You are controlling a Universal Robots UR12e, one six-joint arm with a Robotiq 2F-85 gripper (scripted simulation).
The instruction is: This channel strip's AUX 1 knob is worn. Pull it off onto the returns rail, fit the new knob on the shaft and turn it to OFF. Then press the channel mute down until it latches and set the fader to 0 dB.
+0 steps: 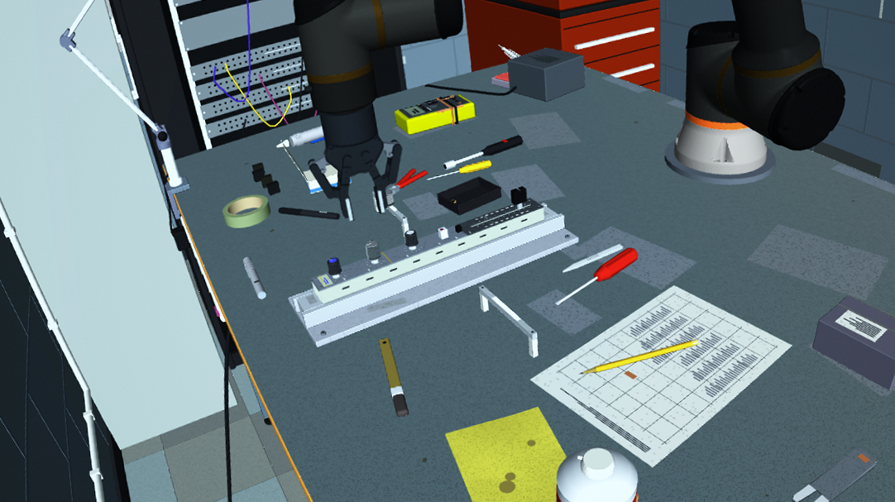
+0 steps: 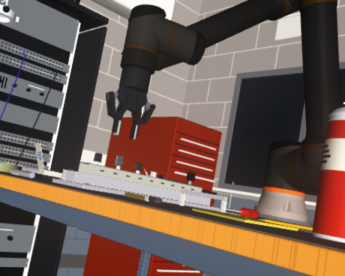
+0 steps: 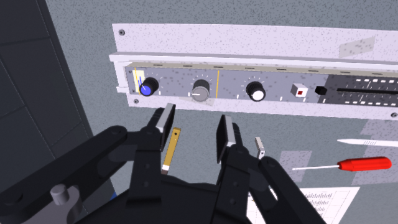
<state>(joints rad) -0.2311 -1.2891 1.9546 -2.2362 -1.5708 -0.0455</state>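
The grey worn knob (image 1: 372, 251) (image 3: 200, 90) sits on the channel strip (image 1: 429, 254) between a blue-capped knob (image 1: 334, 265) (image 3: 147, 86) and a white-capped knob (image 1: 410, 238) (image 3: 256, 91), and my gripper (image 1: 362, 203) (image 2: 125, 129) (image 3: 194, 130) hangs open and empty well above it. Further right along the strip are a white mute button with a red centre (image 3: 299, 90) (image 1: 443, 233) and a black fader cap (image 3: 320, 90) (image 1: 518, 195). A small black tray (image 1: 469, 195) lies behind the strip. A white rail (image 1: 509, 317) stands in front of it.
A printed sheet (image 1: 661, 368) with a yellow pencil lies at front right. A red screwdriver (image 1: 600, 274), a brass-handled tool (image 1: 394, 376), a yellow cloth (image 1: 508, 463) and a red-and-white bottle (image 1: 597, 494) lie in front of the strip. Tape roll (image 1: 247, 210), multimeter (image 1: 434, 114) and hand tools lie behind.
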